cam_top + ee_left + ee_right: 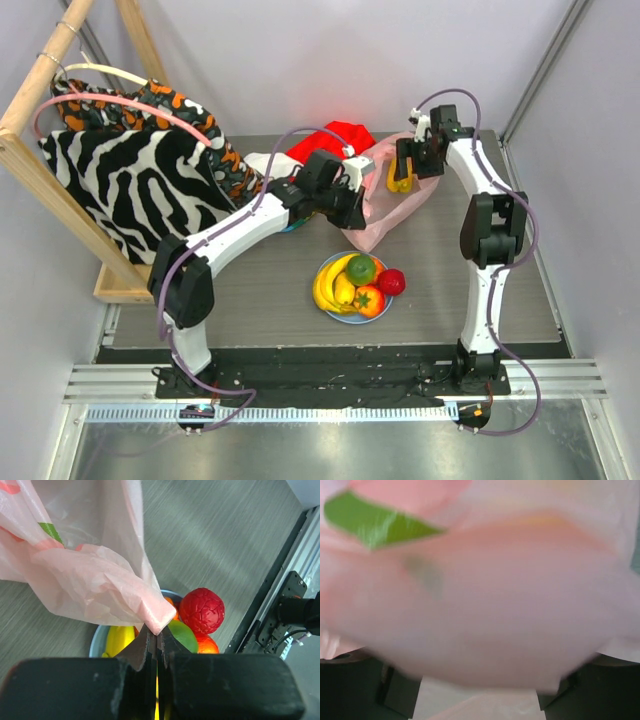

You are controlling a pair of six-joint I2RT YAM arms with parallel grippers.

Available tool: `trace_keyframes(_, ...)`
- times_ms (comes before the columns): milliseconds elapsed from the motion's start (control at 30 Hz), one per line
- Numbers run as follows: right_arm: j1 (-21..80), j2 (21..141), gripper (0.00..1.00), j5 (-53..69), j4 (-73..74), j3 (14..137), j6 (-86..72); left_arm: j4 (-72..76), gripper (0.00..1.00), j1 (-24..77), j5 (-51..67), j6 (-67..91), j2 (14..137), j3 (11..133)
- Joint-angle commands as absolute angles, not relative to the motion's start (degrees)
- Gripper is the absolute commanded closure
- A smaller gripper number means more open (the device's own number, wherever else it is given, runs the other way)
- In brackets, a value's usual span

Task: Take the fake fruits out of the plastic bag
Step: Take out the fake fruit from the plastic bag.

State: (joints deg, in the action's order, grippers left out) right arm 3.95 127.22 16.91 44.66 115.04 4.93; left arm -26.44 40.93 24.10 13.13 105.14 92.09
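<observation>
The pink plastic bag (385,215) hangs between my two grippers at the back of the table. My left gripper (350,205) is shut on a fold of the bag (90,575), its jaws pinched together (157,630). My right gripper (408,172) is at the bag's far side beside a yellow fruit (399,180). In the right wrist view the bag (485,605) fills the frame as a blur and hides part of the jaws. The light-blue plate (335,315) holds a banana bunch (335,285), a green fruit (361,268), an orange-red fruit (369,300) and a red fruit (391,282); the red fruit also shows in the left wrist view (201,610).
A wooden rack with a zebra-striped cloth (130,180) and an orange patterned cloth stands at the back left. A red cloth (335,135) lies behind the bag. A metal rail (330,375) runs along the near edge. Walls close both sides.
</observation>
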Motion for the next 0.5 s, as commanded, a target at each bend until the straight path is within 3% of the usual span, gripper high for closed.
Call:
trace_keyframes(0, 5.53, 129.90, 0.18, 9.32, 41.48, 120.93, 3.43, -23.64, 1.00, 41.40, 25.40, 14.41, 103.00, 92.90)
trace_keyframes(367, 9.67, 133.07, 0.16, 7.04, 42.80, 119.01, 5.53, -23.55, 1.00, 41.40, 24.61, 14.50, 104.59, 94.31)
trace_keyframes(467, 10.11, 132.63, 0.21, 5.28, 43.15, 117.95, 8.08, -23.55, 1.00, 41.40, 24.61, 14.59, 104.85, 94.48)
